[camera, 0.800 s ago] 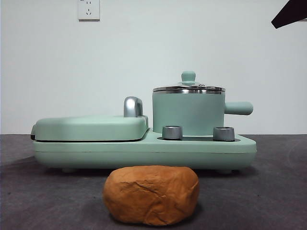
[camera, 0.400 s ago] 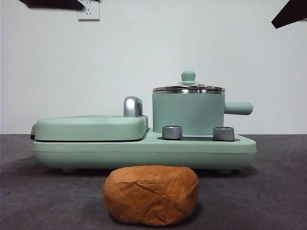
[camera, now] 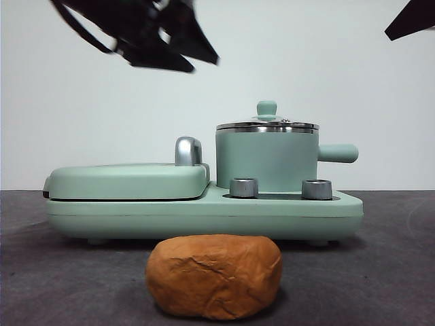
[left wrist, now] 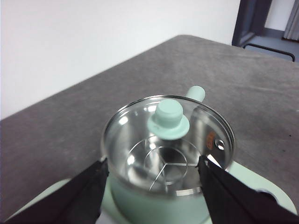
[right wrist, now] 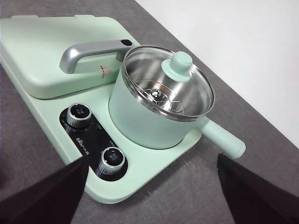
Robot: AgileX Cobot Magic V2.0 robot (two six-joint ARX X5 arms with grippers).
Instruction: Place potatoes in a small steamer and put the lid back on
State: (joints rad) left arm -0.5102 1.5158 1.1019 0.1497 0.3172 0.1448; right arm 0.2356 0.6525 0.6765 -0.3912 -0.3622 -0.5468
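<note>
1. Small steamer: mint-green pot seated on the right half of the cooker base, side handle pointing right. Through the glass its steel interior shows no contents; the potato is not yet inside.
2. Lid: clear glass with steel rim, resting closed on the steamer, green knob upright at centre. In my judgement it must come off before anything can be loaded, which explains the arm above it.
3. Potatoes: one orange-brown wrinkled lump lying on the grey bench, nearer than the cooker and apart from it, untouched. Its open position leaves it reachable from above.
4. Left gripper: fingers part open, grasping nothing, straddling the lid from above with the knob between them; probably lining up to take the knob. The front view shows a dark arm high at upper left, well above the cooker.
5. Right gripper: fingers released and empty, held high to the right of the cooker, waiting.
6. Griddle cover with chrome handle: closed, on the left half, not involved.
7. Two control knobs: on the near front of the base.
</note>
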